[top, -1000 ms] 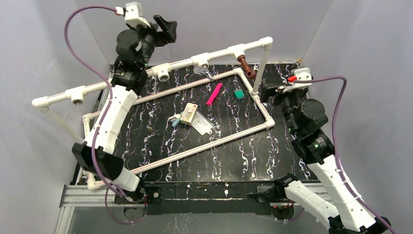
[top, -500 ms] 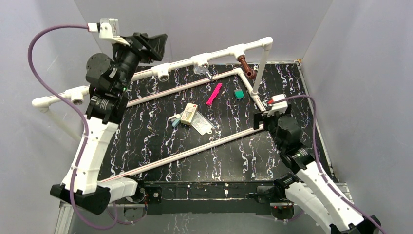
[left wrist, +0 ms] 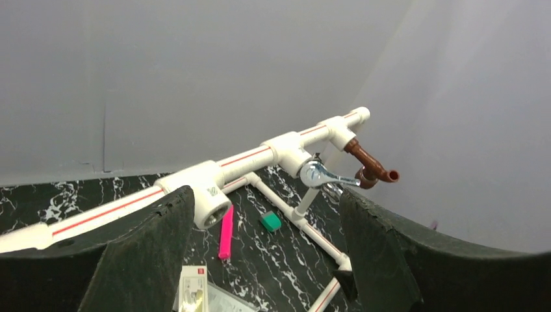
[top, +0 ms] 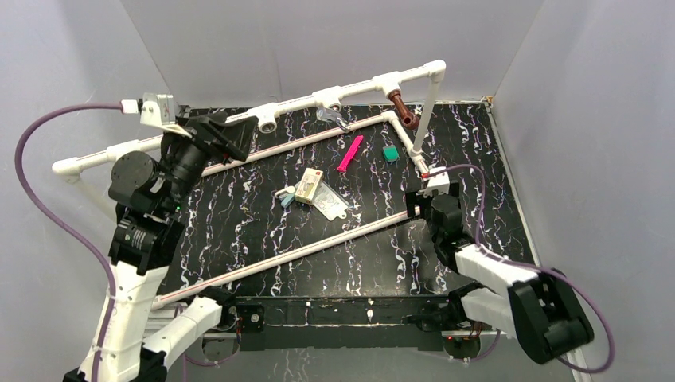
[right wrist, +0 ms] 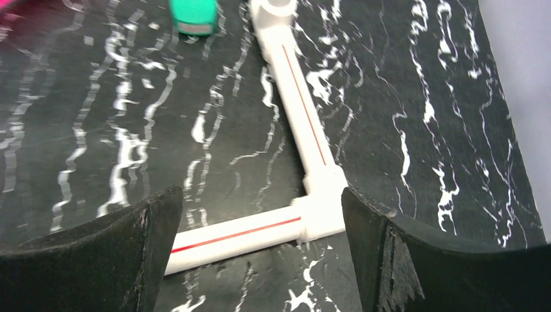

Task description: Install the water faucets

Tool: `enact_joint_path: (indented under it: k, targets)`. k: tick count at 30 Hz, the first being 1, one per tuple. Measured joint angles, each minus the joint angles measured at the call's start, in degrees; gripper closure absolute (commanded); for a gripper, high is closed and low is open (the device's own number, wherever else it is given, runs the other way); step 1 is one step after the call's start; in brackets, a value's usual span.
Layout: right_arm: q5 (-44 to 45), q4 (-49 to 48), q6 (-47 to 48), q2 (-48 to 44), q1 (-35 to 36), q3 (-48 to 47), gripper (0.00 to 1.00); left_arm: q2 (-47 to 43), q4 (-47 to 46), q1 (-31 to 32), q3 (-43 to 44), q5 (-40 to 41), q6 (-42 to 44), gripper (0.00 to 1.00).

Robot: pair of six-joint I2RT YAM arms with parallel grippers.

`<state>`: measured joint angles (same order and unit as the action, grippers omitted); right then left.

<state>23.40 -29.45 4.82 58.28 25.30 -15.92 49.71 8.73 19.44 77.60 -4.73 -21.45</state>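
Faucets, two: brown faucet (left wrist: 370, 166) and silver faucet (left wrist: 321, 175) appear seated on raised white pipe (top: 294, 103), bench (top: 477, 159) 12 o'clock; left gripper (left wrist: 260, 221), right gripper (right wrist: 260, 221) both released, empty; advise withdrawing clear of pipework

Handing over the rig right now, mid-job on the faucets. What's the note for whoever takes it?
Left gripper: open, empty, up by the raised pipe.
Right gripper: open, empty, above the frame's corner elbow.
Brown faucet and silver faucet: both seated in tee sockets on the raised pipe.
Done: both look installed.
Left: tightness cannot be judged; two other sockets stand bare, no loose faucet visible.
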Motion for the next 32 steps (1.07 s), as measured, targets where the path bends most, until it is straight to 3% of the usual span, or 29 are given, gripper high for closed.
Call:
enact_joint_path:
  k: [8, 17, 24, 32]
  targets:
    - [-4.33, -21.92, -0.37, 17.73, -10.86, 4.96, 0.01, -4.72, 5.51, 3.15, -2.64, 1.99, 1.29, 0.21]
    - [-12.96, -44.22, -1.84, 32.48, -18.14, 8.22, 0.01, -6.93, 8.09, 8.72, -1.27, 5.75, 5.51, 0.21]
    - [-15.76, -43.56, -2.97, 32.85, -19.65, 6.38, 0.01, -7.1, 8.55, 12.04, -1.29, 6.36, 8.24, 0.21]
    - [-12.76, -42.01, -5.35, 32.98, -19.85, 4.61, 0.01, -9.57, 9.7, 15.78, -2.69, 7.54, 10.71, 0.21]
